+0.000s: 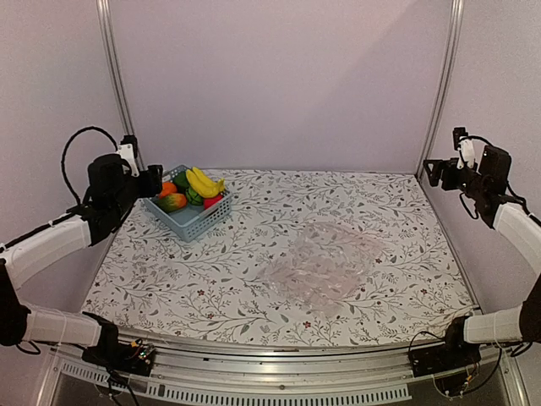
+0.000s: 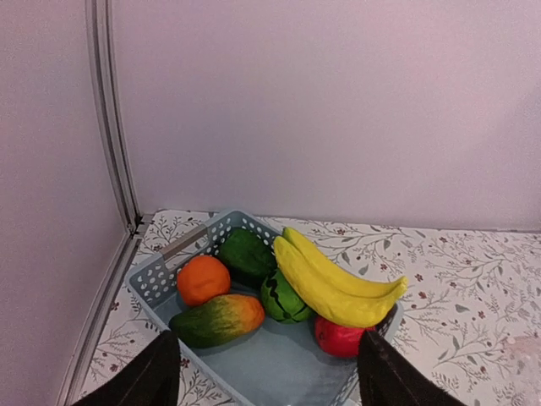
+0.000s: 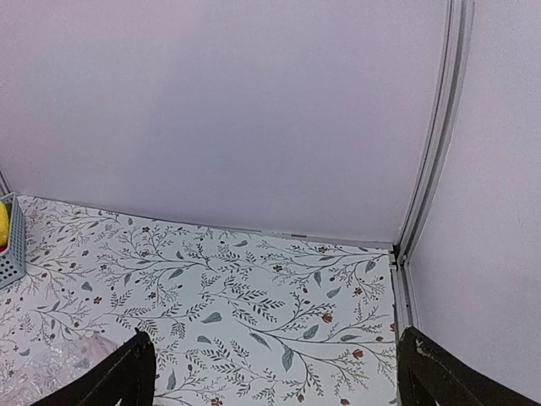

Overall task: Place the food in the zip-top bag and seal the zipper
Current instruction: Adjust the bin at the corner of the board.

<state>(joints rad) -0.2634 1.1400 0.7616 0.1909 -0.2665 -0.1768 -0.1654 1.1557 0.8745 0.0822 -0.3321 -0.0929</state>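
None of the food (image 1: 193, 191) is in the zip-top bag (image 1: 325, 262) yet. The bananas (image 2: 334, 275) and the orange, red and green pieces are all piled in the blue basket (image 1: 199, 222) at the far left of the floral cloth (image 1: 254, 309). The bag lies flat, apparently empty, right of centre and well apart from the basket. Loading and sealing are both left.

Your left gripper (image 2: 266, 355) hangs just beside the basket, fingers apart, holding nothing. Your right gripper (image 3: 270, 351) is raised at the far right, fingers wide apart, empty.

You cannot make out the zipper, nor which way the bag's mouth faces.
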